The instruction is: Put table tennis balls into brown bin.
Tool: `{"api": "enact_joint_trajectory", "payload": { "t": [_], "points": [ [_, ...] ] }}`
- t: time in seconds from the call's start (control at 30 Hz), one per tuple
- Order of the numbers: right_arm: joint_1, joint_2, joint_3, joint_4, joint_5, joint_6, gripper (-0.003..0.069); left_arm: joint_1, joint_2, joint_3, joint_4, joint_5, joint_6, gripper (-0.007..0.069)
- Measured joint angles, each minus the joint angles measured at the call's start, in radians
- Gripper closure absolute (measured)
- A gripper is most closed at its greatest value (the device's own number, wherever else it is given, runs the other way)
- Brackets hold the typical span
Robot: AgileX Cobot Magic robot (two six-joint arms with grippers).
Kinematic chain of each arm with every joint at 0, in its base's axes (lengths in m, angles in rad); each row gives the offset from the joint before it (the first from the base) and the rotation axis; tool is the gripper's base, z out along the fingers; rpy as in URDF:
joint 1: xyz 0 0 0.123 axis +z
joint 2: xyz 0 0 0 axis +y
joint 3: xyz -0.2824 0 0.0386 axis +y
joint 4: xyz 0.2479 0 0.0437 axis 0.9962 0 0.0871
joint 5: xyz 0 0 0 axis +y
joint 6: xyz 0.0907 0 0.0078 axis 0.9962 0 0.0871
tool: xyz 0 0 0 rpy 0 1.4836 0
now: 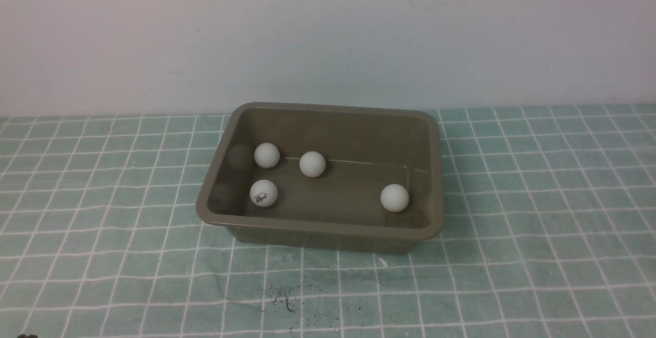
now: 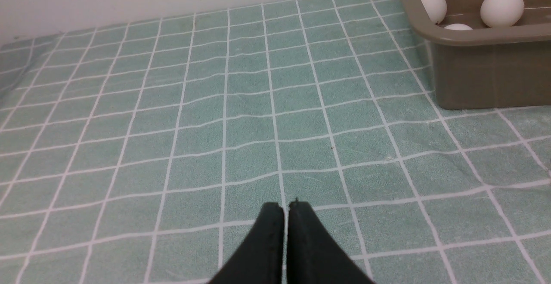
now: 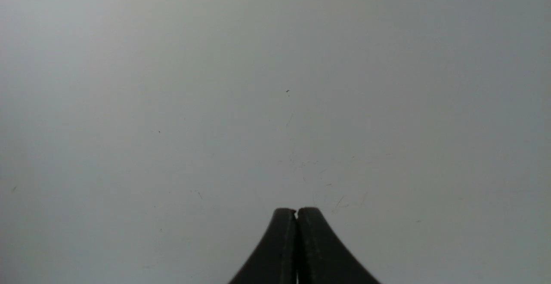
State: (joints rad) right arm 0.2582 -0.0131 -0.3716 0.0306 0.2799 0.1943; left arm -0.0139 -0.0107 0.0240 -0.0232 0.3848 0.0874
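Front view: all four table tennis balls [image 1: 267,155] are being held inside the brown bin [image 1: 435,174] on the counter [image 1: 538,225]; the loading step is judged complete.

Left wrist view: the left gripper [image 2: 286,206] is being kept closed and empty, near the bin's left side.

Right wrist view: the right gripper [image 3: 297,211] is likewise being kept closed on nothing, facing a blank wall [image 3: 275,81].

No further pick is judged necessary.

Brown bin [image 1: 328,228]: rectangular olive-brown plastic tub, rounded corners, rolled rim, glossy inside; sits upright, centre of front view, slightly skewed.

Four table tennis balls, all inside bin, matte white, resting on bin floor, apart from each other:
- ball one [image 1: 267,155]: upper left of bin, near left wall.
- ball two [image 1: 312,164]: just right of first, near back wall.
- ball three [image 1: 263,193]: lower left, dark printed mark facing camera.
- ball four [image 1: 394,197]: lower right, well apart from others.
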Motion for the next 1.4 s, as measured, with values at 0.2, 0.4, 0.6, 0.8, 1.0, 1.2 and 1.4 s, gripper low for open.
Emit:
{"api": "enact_joint_trajectory", "payload": {
  "t": [0.2, 0.4, 0.6, 0.8, 1.0, 1.2, 1.4],
  "points": [
    [0.000, 0.000, 0.000, 0.000, 0.000, 0.000, 0.0673, 0.000, 0.000, 0.000, 0.000, 0.000, -0.001, 0.0629],
    [0.000, 0.000, 0.000, -0.001, 0.002, 0.000, 0.0673, 0.000, 0.000, 0.000, 0.000, 0.000, -0.001, 0.0629],
    [-0.002, 0.000, 0.003, -0.039, 0.029, -0.023, 0.0673, 0.000, 0.000, 0.000, 0.000, 0.000, -0.001, 0.0629],
    [-0.163, 0.000, 0.168, -0.115, 0.145, -0.089, 0.0673, 0.000, 0.000, 0.000, 0.000, 0.000, -0.001, 0.0629],
    [-0.225, 0.000, 0.359, -0.140, 0.167, -0.099, 0.0673, 0.000, 0.000, 0.000, 0.000, 0.000, -0.001, 0.0629],
    [-0.228, 0.001, 0.390, -0.145, 0.110, -0.099, 0.0673, 0.000, 0.000, 0.000, 0.000, 0.000, -0.001, 0.0629],
    [-0.228, 0.001, 0.391, -0.148, 0.107, -0.099, 0.0673, 0.000, 0.000, 0.000, 0.000, 0.000, -0.001, 0.0629]
  ]
}}
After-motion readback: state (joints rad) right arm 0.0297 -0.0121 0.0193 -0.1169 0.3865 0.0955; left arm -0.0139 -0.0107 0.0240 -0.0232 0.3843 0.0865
